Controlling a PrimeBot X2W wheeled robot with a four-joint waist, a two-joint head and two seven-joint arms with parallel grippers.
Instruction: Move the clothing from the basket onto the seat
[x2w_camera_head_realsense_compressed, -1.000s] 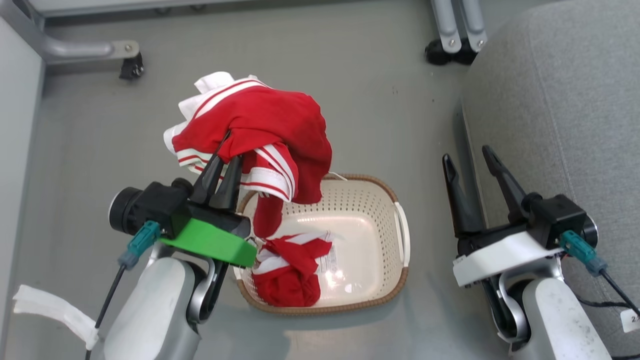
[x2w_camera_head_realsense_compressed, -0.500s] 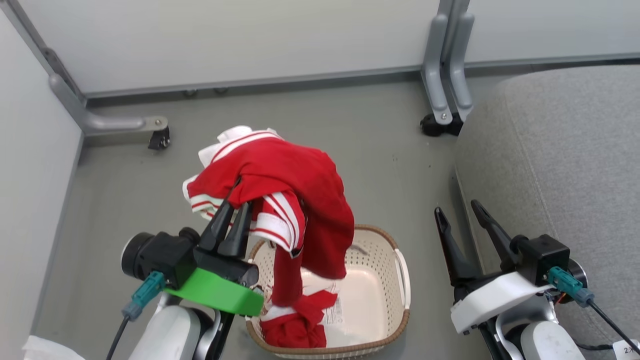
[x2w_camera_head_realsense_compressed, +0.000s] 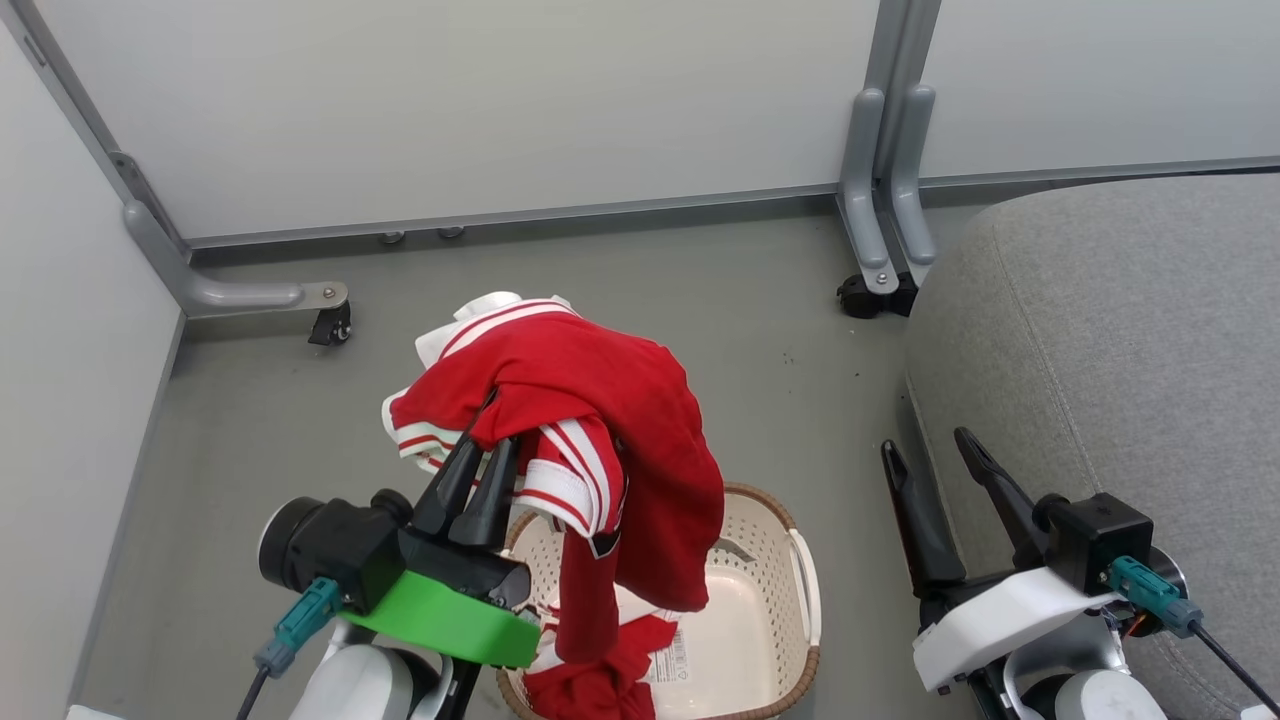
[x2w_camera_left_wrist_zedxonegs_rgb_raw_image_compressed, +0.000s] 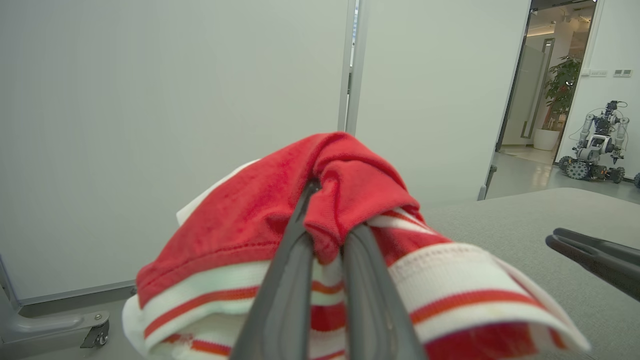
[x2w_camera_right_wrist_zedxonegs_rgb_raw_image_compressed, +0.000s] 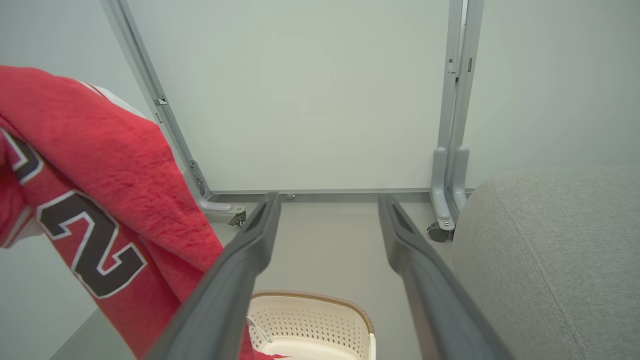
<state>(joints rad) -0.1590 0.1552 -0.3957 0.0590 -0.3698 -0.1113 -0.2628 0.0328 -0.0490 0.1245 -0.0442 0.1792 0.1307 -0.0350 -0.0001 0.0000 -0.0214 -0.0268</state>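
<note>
Head view: crumpled red clothing (x2w_camera_head_realsense_compressed: 610, 400)

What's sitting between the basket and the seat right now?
In the head view: bare grey floor, with the open right claw over it, by the seat.

Left pincer (x2w_camera_head_realsense_compressed: 487, 448) seemingly clamped shut; right pincer (x2w_camera_head_realsense_compressed: 925, 442) spread.

The left gripper (x2w_camera_left_wrist_zedxonegs_rgb_raw_image_compressed: 332, 215) rises from 6 o'clock, its 2 dark fingers pinched together on a fold of the clothing (x2w_camera_left_wrist_zedxonegs_rgb_raw_image_compressed: 250, 225). Red fabric and white striped trim bunch over and around them. The seat (x2w_camera_left_wrist_zedxonegs_rgb_raw_image_compressed: 500, 225) lies grey at 3 o'clock. At 4 o'clock a dark tip, probably the right gripper (x2w_camera_left_wrist_zedxonegs_rgb_raw_image_compressed: 562, 243), pokes in over it. Pale panels (x2w_camera_left_wrist_zedxonegs_rgb_raw_image_compressed: 150, 100) stand behind.
</note>
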